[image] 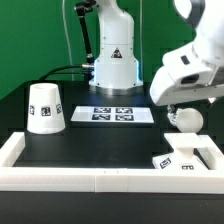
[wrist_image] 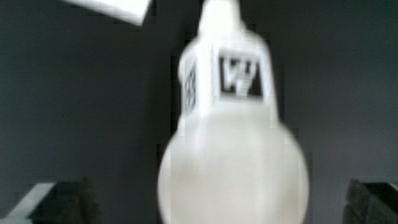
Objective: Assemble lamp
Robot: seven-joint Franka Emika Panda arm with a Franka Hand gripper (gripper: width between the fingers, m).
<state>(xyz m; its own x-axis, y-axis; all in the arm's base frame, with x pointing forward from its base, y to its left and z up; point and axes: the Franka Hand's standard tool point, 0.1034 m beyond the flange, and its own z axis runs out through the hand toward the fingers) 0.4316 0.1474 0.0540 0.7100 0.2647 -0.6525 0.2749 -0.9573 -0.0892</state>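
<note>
The white bulb (image: 183, 118) lies on the black table at the exterior view's right. In the wrist view the bulb (wrist_image: 231, 150) fills the middle, blurred, with its tagged stem (wrist_image: 235, 70) pointing away. My gripper (image: 178, 106) is right over it. Its gripper (wrist_image: 214, 205) stands open, with a dark gap between the bulb and each of the fingers (wrist_image: 54, 203). The tapered shade (image: 45, 107) stands mouth down at the exterior view's left. The flat square base (image: 190, 156) lies in the front right corner.
The marker board (image: 112, 115) lies flat at the middle back, in front of the robot's pedestal (image: 113, 68). A white raised wall (image: 80, 178) borders the table's front and sides. A white flat corner (wrist_image: 116, 8) shows in the wrist view; I cannot tell what it is.
</note>
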